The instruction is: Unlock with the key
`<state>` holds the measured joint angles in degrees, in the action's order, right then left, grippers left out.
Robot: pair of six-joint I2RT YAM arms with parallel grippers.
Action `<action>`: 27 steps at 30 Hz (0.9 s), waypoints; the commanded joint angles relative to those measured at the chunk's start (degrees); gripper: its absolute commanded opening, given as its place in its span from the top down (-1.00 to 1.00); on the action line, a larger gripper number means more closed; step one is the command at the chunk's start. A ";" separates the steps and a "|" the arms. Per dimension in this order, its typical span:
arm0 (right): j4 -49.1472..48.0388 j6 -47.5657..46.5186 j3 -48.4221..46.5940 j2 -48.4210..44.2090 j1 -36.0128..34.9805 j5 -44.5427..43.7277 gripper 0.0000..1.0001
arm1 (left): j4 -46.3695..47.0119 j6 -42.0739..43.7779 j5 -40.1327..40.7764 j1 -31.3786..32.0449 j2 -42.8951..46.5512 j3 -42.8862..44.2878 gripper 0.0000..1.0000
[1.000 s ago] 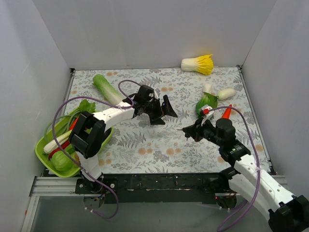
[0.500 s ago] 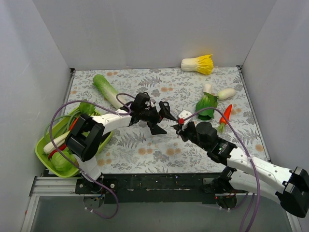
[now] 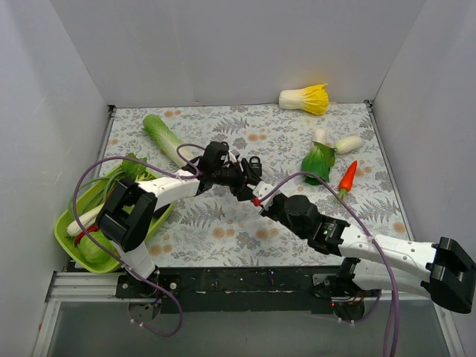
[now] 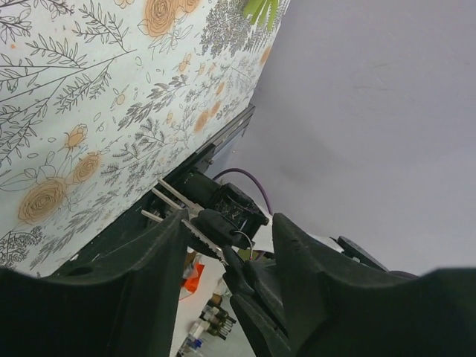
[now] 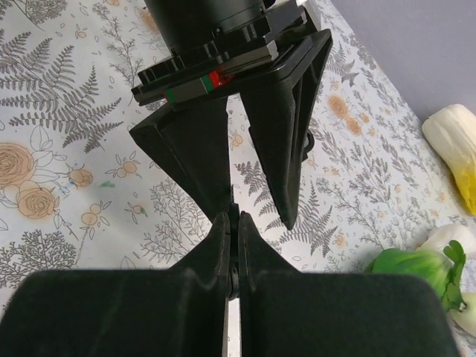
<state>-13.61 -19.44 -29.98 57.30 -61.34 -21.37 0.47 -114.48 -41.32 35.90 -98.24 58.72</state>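
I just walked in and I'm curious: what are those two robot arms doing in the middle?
The right gripper is shut on a small bunch of silver metal keys and holds them between the open jaws of the left gripper, which are not clamped on them. It looks like a handover. The small black object behind them may be the padlock.

Left arm (image 3: pixel 167 186) reaches right from its bent elbow toward the table's middle, wrist low. The left gripper (image 3: pixel 243 181) has its jaws parted, the two fingers (image 4: pixel 152 264) standing clearly apart. Right arm (image 3: pixel 372 245) lies long and low, stretched leftward. The right gripper (image 5: pixel 234 221) has its jaws pressed together, its tip pointing into the gap between the left fingers.
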 commanded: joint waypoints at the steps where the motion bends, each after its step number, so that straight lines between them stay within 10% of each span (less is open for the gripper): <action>1: -4.94 -4.28 -2.37 1.06 -2.37 -5.26 0.97 | 1.03 -4.44 -2.53 0.22 1.21 -0.01 0.12; 17: -6.61 -12.11 -0.26 3.52 -6.24 -6.84 0.97 | -3.98 -1.01 -6.58 0.14 -0.73 1.49 1.00; 24: -6.79 -9.92 -1.04 4.40 -7.21 -12.73 0.95 | -4.51 1.44 -3.52 -1.35 0.23 1.49 1.00; 27: -3.02 -5.62 -1.92 3.09 -7.21 -13.44 0.58 | -4.42 5.99 0.09 -2.06 1.72 1.84 1.00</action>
<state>-16.40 -30.46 -29.76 61.98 -68.45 -30.92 -3.64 -115.77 -44.62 34.98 -99.18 58.89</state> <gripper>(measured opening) 0.108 0.033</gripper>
